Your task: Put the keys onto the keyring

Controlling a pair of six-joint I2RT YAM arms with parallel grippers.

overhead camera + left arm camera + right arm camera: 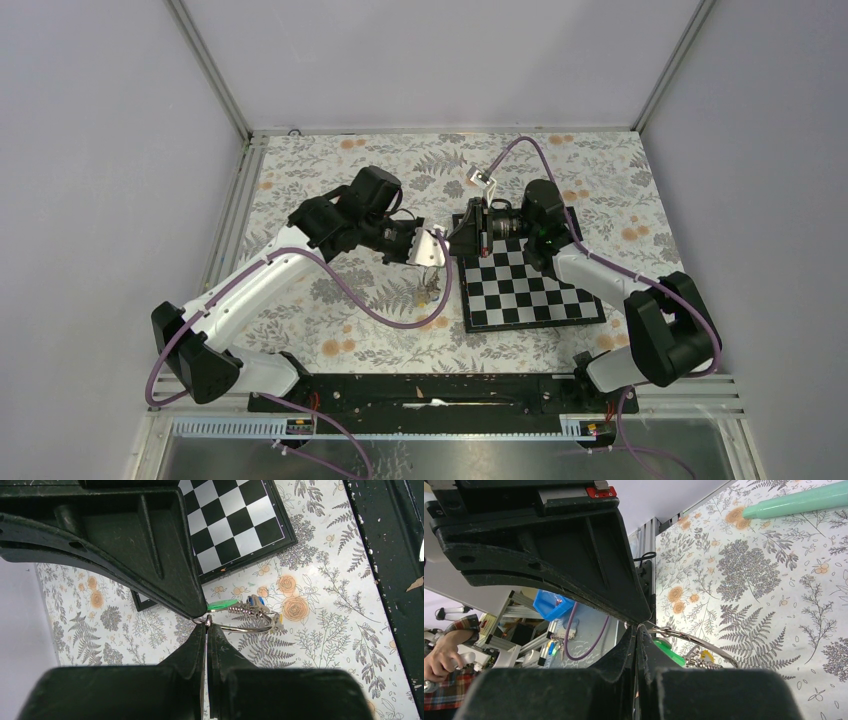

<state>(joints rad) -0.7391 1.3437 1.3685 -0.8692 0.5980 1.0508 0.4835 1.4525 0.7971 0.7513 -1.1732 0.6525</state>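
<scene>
- The left jaws are shut tight, pinching the thin wire of the keyring [250, 629] at their very tips.
- The right jaws, all but closed, nip the same ring from the opposite side.
- The green key [222, 603] sits just beside the pinch; a blue key head [256, 601] is at the ring.
- In the top view the bunch hangs mid-frame over the floral desk [340, 300], just left of the chessboard [530, 290].
</scene>
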